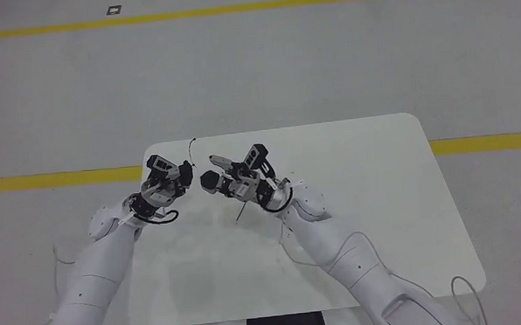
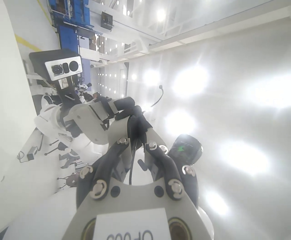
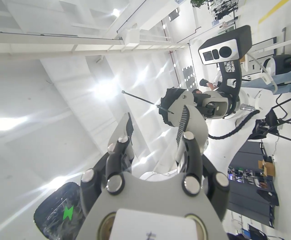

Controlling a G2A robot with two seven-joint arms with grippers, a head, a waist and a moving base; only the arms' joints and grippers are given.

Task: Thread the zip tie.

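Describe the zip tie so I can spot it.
Look above the far left corner of the white rounded table, where the robot's left claw hovers. The thin black plastic zip tie sticks out of that shut claw, a curved strand unlike the bulky open right claw beside it.

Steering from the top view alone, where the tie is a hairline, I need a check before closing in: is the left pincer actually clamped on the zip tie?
Observer: Yes; the left wrist view shows the left pincer shut on the zip tie, strap pinched between its fingertips.
Operator: And the right pincer?
Observer: The right pincer is open in the right wrist view, fingers spread, gripping nothing.
Operator: Which end sticks out?
Observer: The head, beyond the left fingertips, apart from the right pincer.
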